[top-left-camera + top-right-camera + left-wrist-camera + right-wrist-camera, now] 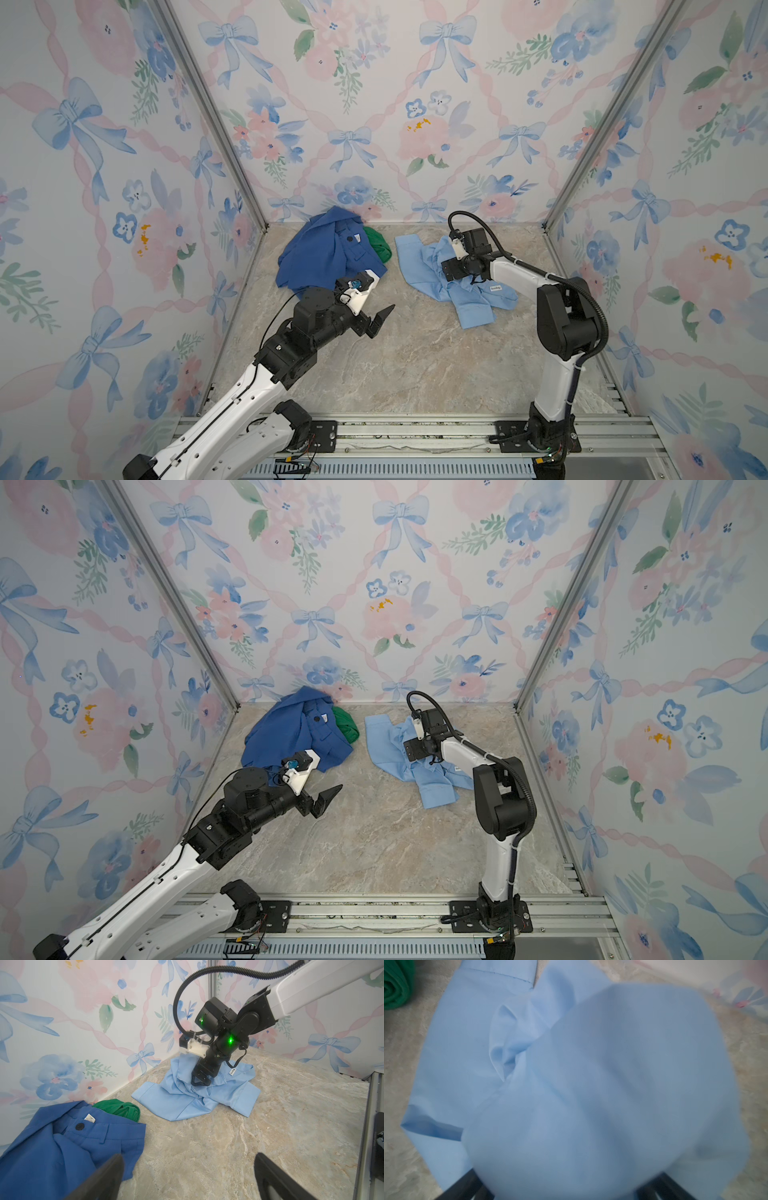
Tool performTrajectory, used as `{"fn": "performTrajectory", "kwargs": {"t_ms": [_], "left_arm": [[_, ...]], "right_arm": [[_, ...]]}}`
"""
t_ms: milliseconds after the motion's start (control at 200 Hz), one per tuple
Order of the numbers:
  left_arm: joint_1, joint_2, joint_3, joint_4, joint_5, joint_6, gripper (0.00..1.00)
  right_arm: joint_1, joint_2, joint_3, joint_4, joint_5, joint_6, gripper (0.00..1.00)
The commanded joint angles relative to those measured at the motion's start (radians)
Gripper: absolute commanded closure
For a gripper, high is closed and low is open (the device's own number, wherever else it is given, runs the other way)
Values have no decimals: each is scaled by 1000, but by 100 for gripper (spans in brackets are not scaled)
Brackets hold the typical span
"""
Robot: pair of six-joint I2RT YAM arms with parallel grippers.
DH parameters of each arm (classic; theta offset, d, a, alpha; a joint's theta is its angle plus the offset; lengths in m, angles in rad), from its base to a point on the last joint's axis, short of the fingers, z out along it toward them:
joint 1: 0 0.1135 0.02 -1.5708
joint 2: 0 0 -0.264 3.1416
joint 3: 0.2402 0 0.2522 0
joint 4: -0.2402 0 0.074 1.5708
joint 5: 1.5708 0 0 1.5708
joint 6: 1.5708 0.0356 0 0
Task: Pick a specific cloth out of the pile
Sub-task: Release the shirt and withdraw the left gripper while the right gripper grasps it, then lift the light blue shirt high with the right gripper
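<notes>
The cloth (419,266) (386,746), a pale sky-blue shirt with a small white label, lies crumpled at the back right of the table, apart from the pile. The pile is a royal-blue garment (320,253) (52,1147) with a green cloth (379,245) (122,1108) at its right edge. My right gripper (199,1082) (566,1180) points down into the shirt (467,1043). Its jaws stand wide apart with fabric bulging between them. My left gripper (380,319) (189,1162) hovers open and empty over bare table just right of the royal-blue garment.
Floral walls close in the marble table (415,353) at the back and on both sides, with metal posts (590,137) in the corners. An aluminium rail (415,432) carrying both arm bases runs along the front edge.
</notes>
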Motion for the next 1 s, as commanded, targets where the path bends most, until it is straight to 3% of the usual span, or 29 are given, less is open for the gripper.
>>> {"fn": "performTrajectory", "kwargs": {"t_ms": [0, 165, 195, 260, 265, 270, 280, 310, 320, 420, 610, 735, 910, 990], "left_arm": [[16, 23, -14, -6, 30, 25, 2], [19, 61, 21, -4, 70, 54, 2], [19, 68, 29, -5, 73, 65, 2], [22, 84, 45, -5, 81, 84, 2], [23, 84, 46, -5, 82, 85, 2], [23, 85, 47, -5, 82, 86, 2], [24, 89, 50, -5, 82, 90, 2], [27, 94, 57, -5, 87, 95, 2], [28, 97, 59, -5, 87, 97, 2], [34, 114, 72, -4, 93, 113, 2], [45, 157, 116, -5, 110, 144, 2], [59, 190, 123, 17, 124, 142, 2], [79, 196, 90, 48, 146, 129, 2], [90, 186, 80, 67, 151, 123, 2]], "right_arm": [[21, 58, 92, -174, -23, -9, 3], [27, 163, 270, -421, -79, -10, 0], [28, 181, 293, -453, -84, -10, 6], [18, 221, 342, -511, -109, -3, 36], [17, 225, 349, -515, -109, -3, 45], [15, 229, 354, -519, -114, -2, 45], [12, 236, 363, -530, -119, 1, 54], [2, 255, 391, -553, -128, 12, 95], [0, 258, 395, -558, -129, 17, 100], [-20, 227, 397, -543, -141, 27, 100], [-73, -22, 457, -459, -14, 9, 100], [-150, -125, 670, -511, 20, 7, 100], [-258, -123, 1083, -661, 147, -77, 100], [-296, -150, 1135, -608, 204, -121, 100]]}}
